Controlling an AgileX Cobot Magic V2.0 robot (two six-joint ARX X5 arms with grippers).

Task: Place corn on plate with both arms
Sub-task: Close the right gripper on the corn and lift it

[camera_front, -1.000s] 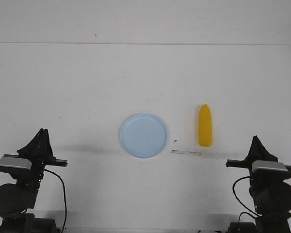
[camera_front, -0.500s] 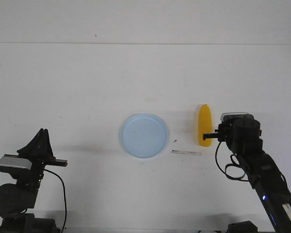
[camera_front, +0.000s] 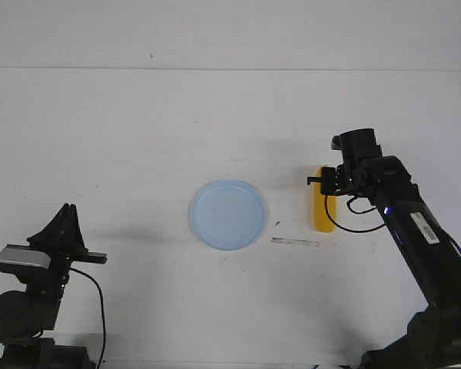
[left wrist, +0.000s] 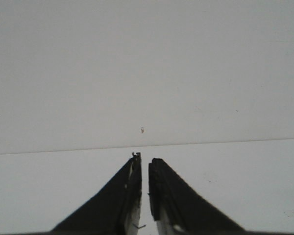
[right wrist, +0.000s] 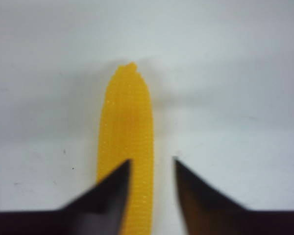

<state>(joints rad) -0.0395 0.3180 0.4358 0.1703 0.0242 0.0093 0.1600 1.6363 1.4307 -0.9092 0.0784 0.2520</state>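
The yellow corn (camera_front: 323,216) lies on the white table, right of the pale blue plate (camera_front: 227,214), its tapered end pointing away from me. My right gripper (camera_front: 328,187) hangs over the corn's far half. In the right wrist view the right gripper (right wrist: 152,161) is open: one finger overlaps the corn (right wrist: 127,112) and the other is beside it over bare table. I cannot tell whether it touches the corn. My left gripper (camera_front: 66,209) rests at the front left, far from both. In the left wrist view it (left wrist: 144,157) is shut and empty.
A thin pale strip (camera_front: 295,242) lies on the table between the plate and the corn, toward the front, with a small dark speck (camera_front: 277,224) beside it. The table's far edge (camera_front: 230,69) runs along the back wall.
My right arm has risen from its resting place at the front right and reached forward and left, until its gripper is over the corn. The left arm, corn and plate have not moved.
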